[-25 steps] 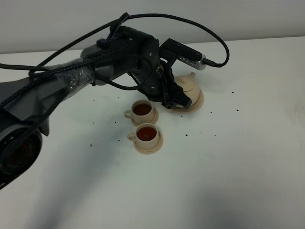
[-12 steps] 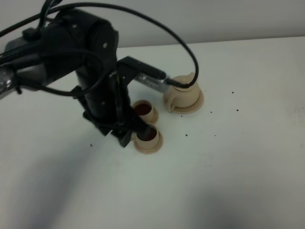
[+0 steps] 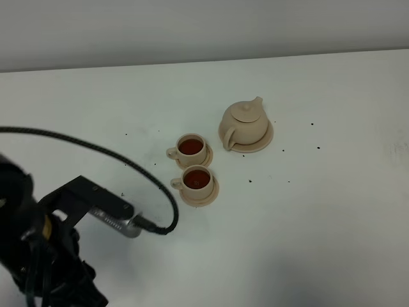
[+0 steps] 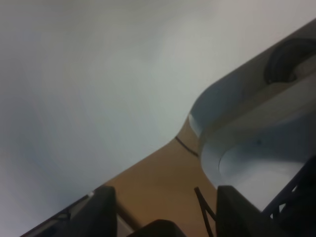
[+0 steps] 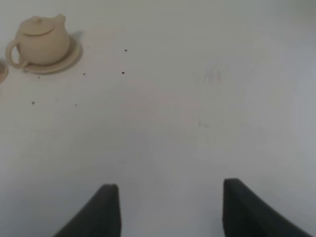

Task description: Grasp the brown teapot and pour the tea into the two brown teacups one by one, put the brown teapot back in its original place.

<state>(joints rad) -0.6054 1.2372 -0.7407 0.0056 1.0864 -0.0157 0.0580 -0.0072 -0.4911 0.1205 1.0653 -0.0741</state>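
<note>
The brown teapot (image 3: 245,124) is a squat, round, beige-tan ceramic pot with a knobbed lid, a loop handle on the side nearer the cups and a short spout pointing toward the far wall; it stands upright on its wide saucer (image 3: 263,142), the original place, in the far middle of the white table (image 3: 319,224). Just beside it, toward the near left, sit the two brown teacups, the farther cup (image 3: 190,148) and the nearer cup (image 3: 197,181), each on its own small saucer and each filled with dark reddish tea, handles turned left; their saucers touch or nearly touch. The glaze looks smooth and matte, the tabletop plain and flat with a few scattered dark specks. Wide bare table lies to the right and near side of the set, and the table's far edge meets a pale wall. The left arm (image 3: 45,256) is folded at the near left corner, well apart from the crockery; the left gripper (image 4: 160,207) holds nothing, its dark fingers about half open over a tan floor and a pale curved edge. The right gripper (image 5: 168,210) is likewise about half open and empty above bare table, the teapot far from it.
</note>
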